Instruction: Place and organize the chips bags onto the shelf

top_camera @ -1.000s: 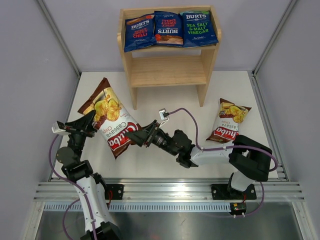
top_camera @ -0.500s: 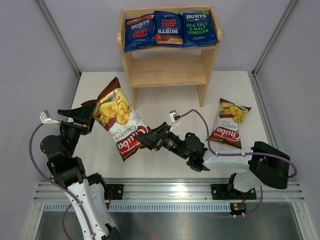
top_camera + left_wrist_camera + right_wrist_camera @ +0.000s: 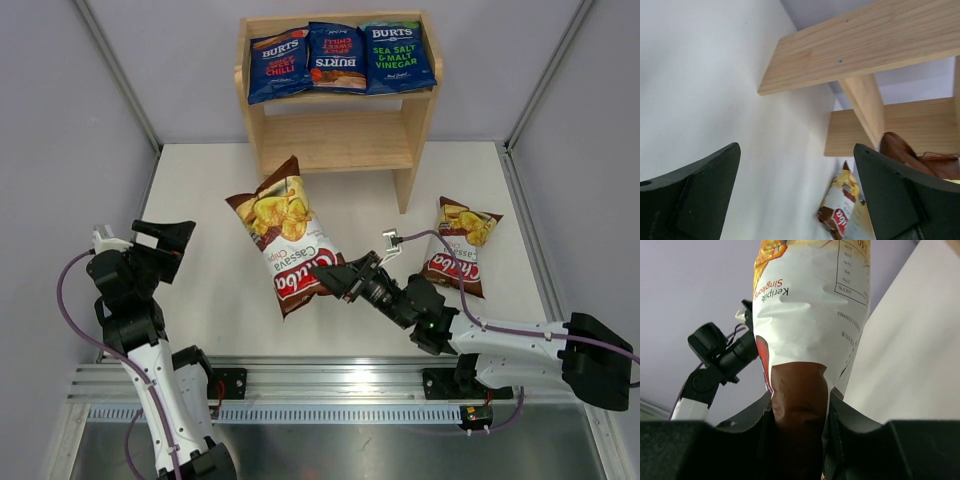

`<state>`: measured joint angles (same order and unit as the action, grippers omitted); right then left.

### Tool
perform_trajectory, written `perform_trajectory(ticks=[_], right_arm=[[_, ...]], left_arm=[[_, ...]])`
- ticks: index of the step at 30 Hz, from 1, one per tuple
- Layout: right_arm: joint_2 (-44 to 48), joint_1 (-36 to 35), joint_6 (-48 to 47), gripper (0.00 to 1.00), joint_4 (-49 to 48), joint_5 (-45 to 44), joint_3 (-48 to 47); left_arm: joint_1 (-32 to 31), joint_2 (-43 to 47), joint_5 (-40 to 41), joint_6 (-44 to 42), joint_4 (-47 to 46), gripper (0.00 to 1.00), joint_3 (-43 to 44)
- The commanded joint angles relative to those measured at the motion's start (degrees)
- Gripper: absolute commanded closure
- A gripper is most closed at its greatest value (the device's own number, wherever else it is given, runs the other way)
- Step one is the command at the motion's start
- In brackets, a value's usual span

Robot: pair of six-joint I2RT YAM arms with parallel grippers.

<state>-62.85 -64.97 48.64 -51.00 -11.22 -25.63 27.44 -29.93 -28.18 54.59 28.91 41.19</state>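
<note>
**A:** Chuba bag (image 3: 292, 243): posn? Held by what?

**B:** Held over mid table (image 3: 200, 190), just in front of shelf (image 3: 338, 142), top end aimed at shelf's L leg. It is pinched at the brown bottom seam by R gripper (image 3: 337, 281), jaws drawn in tight on the seam. L gripper (image 3: 165, 240) is spread wide w/ nothing in it, well apart from the bag.

**A:** Step in hand?

**B:** Judged: transport of 1st Chuba to shelf. Top tier is taken up by 3 Burts bags (image 3: 340, 58) side by side, so lower tier is prob. meant. 2nd Chuba (image 3: 458, 246) is lying flat on table near shelf's R leg, not yet handled.

**A:** Next move calls for?

**B:** Bag to be turned and fed in under the top board w/o its free end catching the edge. It is gripped at one end only, so sag is to be expected.

**A:** Not made out?

**B:** Rear of lower tier is hidden by the top board. The bag's free end is clear of the table, though. In L wrist view, the held bag is cut off at the frame edge.
</note>
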Motion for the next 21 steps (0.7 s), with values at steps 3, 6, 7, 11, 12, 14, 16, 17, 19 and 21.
perform_trajectory(ticks=[3,6,7,11,12,14,16,17,19,21], right_arm=[[5.7,4.9,7.1,0.91,2.4,-3.7,0.6],[6.2,9.8,10.1,0.92,3.5,-1.9,-0.6],[6.2,11.3,11.1,0.92,3.1,-0.9,-1.0],[4.6,18.3,12.8,0.94,4.0,0.8,-4.1],[2.8,19.5,13.4,0.94,3.8,1.3,-4.9],[0.3,21.9,14.6,0.94,3.3,3.0,-8.1],[-3.6,24.8,15.6,0.94,2.5,4.2,-11.5],[-4.8,25.8,16.0,0.94,3.2,4.6,-12.8],[-8.6,28.5,16.8,0.94,3.6,5.7,-17.0],[-12.4,30.1,19.0,0.94,4.9,5.7,-19.6]], left_arm=[[0.1,-1.7,0.4,-12.8,2.6,0.01,2.2],[0.0,-2.2,-1.9,-18.7,2.9,0.01,2.2],[0.0,-2.5,-2.7,-21.9,3.1,0.01,2.4],[-3.6,-3.7,-1.7,-26.6,4.2,0.01,3.0],[-4.7,-3.6,-1.2,-27.1,3.7,0.01,2.4],[-7.2,-3.5,-0.2,-28.4,3.2,0.01,2.1],[-8.5,-3.4,2.4,-29.4,3.4,0.01,1.9],[-9.2,-3.2,3.1,-29.8,3.4,0.01,1.8],[-9.8,-2.3,3.9,-29.9,3.1,0.01,1.0],[-10.0,-1.6,3.3,-29.8,2.5,0.01,0.6]])
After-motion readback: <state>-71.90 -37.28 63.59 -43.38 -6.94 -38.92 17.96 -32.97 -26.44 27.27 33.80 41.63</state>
